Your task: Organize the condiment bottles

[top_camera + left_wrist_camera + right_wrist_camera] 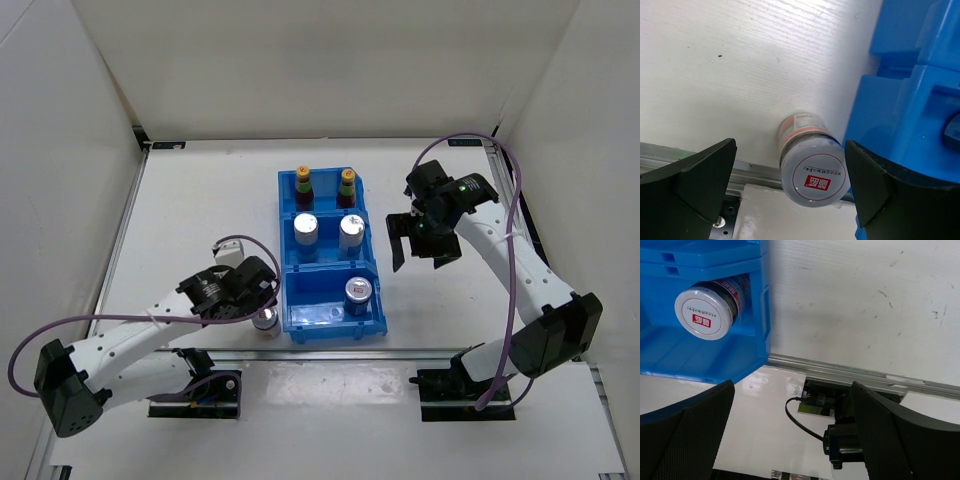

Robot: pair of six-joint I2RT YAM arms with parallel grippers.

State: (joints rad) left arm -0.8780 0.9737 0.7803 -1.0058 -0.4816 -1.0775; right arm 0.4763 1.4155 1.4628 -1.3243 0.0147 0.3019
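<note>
The left pincer and right pincer were spread, nothing held; the condiment bottles, beyond both, were judged slick, best gripped mid-body

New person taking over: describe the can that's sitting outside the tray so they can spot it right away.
Find the blue tray in the middle of the table, then go to its near left corner. Just outside that wall a silver-topped can stands on the table, between the left arm's open fingers. It is the only can not in a compartment.
</note>
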